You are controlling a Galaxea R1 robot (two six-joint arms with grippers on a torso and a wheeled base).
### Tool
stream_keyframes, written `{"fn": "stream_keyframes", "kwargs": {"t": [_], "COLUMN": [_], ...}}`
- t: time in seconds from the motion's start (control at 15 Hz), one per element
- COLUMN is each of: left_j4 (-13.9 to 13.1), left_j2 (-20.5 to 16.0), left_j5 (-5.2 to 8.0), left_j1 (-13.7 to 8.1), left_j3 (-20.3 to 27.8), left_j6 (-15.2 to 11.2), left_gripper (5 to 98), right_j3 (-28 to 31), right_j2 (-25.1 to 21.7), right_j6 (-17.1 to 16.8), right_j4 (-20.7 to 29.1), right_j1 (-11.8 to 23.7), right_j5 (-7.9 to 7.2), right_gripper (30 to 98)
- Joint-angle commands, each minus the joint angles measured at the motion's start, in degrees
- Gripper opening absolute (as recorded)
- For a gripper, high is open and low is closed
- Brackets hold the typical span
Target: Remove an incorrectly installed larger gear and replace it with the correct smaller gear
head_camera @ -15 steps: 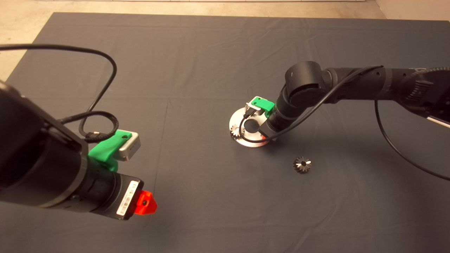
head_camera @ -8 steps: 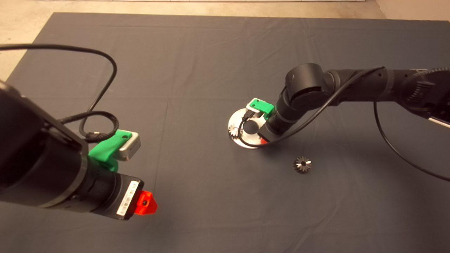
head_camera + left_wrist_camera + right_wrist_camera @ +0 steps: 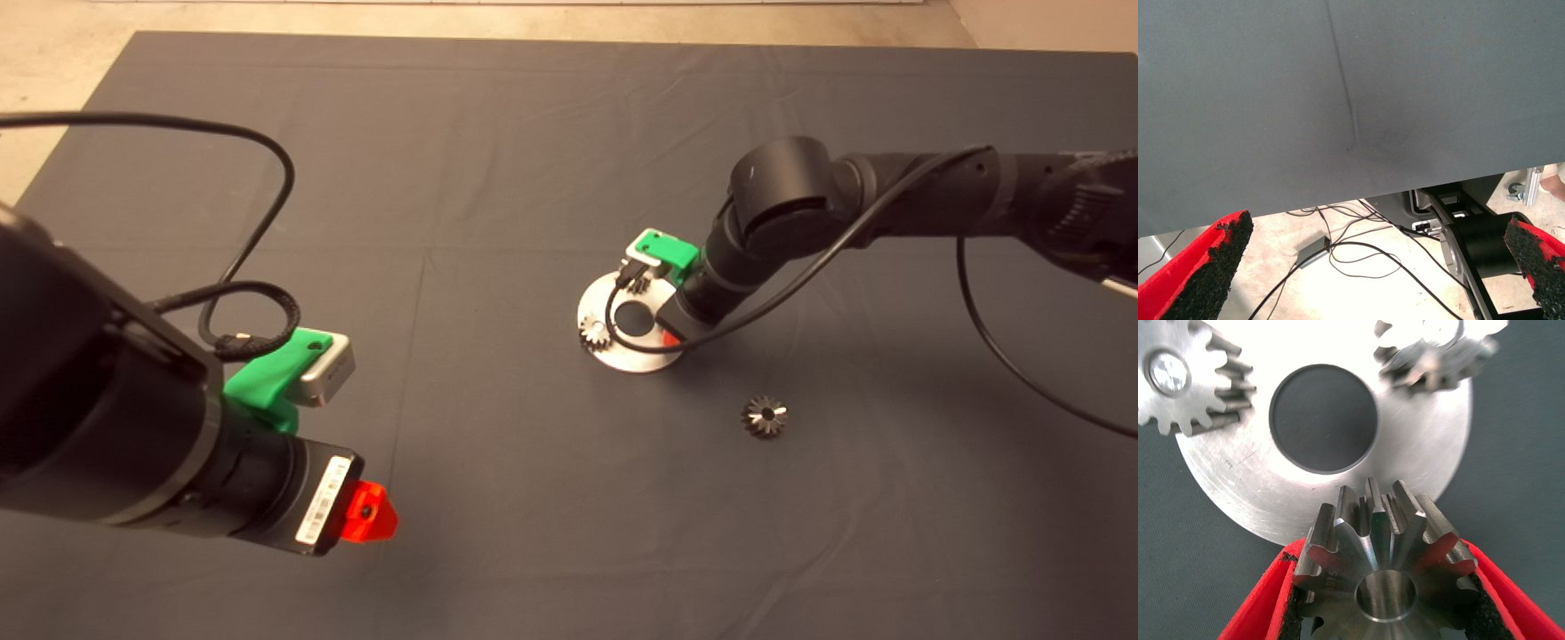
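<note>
My right gripper (image 3: 672, 335) hangs over the near right rim of the round steel plate (image 3: 622, 356). In the right wrist view it (image 3: 1385, 587) is shut on the larger gear (image 3: 1381, 550), a shiny cone-shaped gear with flared teeth, held just off the plate (image 3: 1225, 493). The plate's centre hole (image 3: 1323, 419) is open, and two small silver gears (image 3: 1185, 380) (image 3: 1438, 350) sit on its rim. The smaller gear (image 3: 765, 416), dark-faced with a centre hole, lies on the mat near and to the right of the plate. My left gripper (image 3: 364, 516) is open at the lower left.
The right arm (image 3: 889, 204) reaches in over the mat with a black cable (image 3: 996, 356) looping beneath it. The left wrist view shows the mat's edge (image 3: 1338, 200), and beyond it floor with cables and a black stand (image 3: 1478, 247).
My right arm has risen and drawn slightly back to the right with the larger gear. More of the plate's centre hole shows. The left arm has not moved.
</note>
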Motion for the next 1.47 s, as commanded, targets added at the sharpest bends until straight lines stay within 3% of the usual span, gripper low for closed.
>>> {"fn": "stream_keyframes", "kwargs": {"t": [0.0, 0.13, 0.67, 0.8, 1.0, 1.4], "left_j4": [-1.1, -1.1, -1.1, -1.2, -1.2, -1.8], "left_j2": [0.1, 0.1, 0.1, 0.0, 0.0, 0.0], "left_j5": [7.57, 7.57, 7.57, 7.57, 7.57, 7.57], "left_j1": [-0.5, -0.5, -0.5, -0.5, -0.5, -0.5], "left_j3": [0.7, 0.7, 0.7, 0.8, 0.7, 0.8], "left_j6": [-0.4, -0.4, -0.4, -0.4, -0.4, -0.8], "left_gripper": [97.8, 97.8, 97.8, 97.8, 97.8, 97.8], "right_j3": [1.6, 1.9, 2.3, 4.6, 7.3, 7.1], "right_j2": [-0.1, -0.6, -13.8, -16.0, -17.6, -19.1], "right_j6": [0.3, 0.3, 0.2, 0.2, 0.2, 0.4], "right_j4": [1.4, 2.6, 3.6, 3.5, 3.4, 3.3], "right_j1": [4.1, 4.7, 4.3, 3.9, 2.8, -0.1], "right_j5": [0.12, 0.03, 0.12, 0.21, 0.12, 0.21], "right_gripper": [50.4, 50.4, 50.4, 50.3, 50.3, 50.3]}}
